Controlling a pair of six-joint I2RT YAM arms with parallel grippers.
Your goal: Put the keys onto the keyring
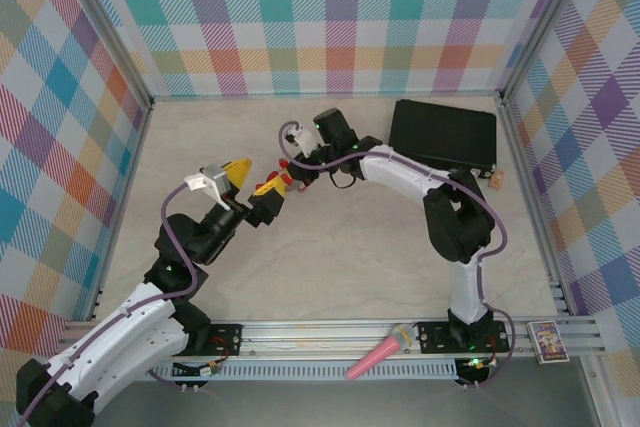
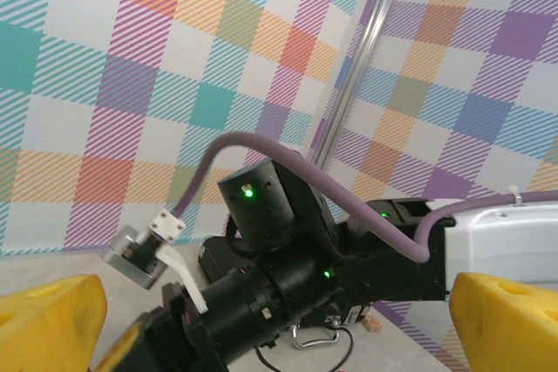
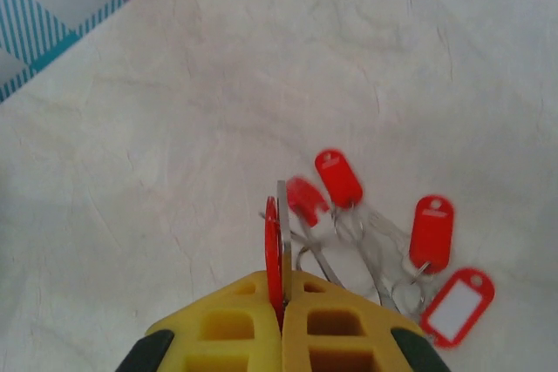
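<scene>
My right gripper (image 3: 281, 289) is shut on a thin red and silvery piece (image 3: 274, 241), seen edge-on, which I take for the keyring. Just beyond its yellow fingertips, several keys with red heads (image 3: 338, 177) (image 3: 432, 233) and silvery blades are bunched together. I cannot tell whether they hang from the ring or lie on the table. From above, red bits (image 1: 285, 182) show at the right gripper (image 1: 283, 177). My left gripper (image 1: 252, 179) faces it closely, wide open with nothing held. In the left wrist view, its yellow fingers (image 2: 48, 320) frame the right wrist (image 2: 288, 285).
A black case (image 1: 442, 133) lies at the back right, with a small orange bit (image 1: 495, 178) beside it. A pink microphone-like thing (image 1: 380, 352) and a small card (image 1: 546, 339) rest on the front rail. Checkered walls enclose the pale table (image 1: 340, 267).
</scene>
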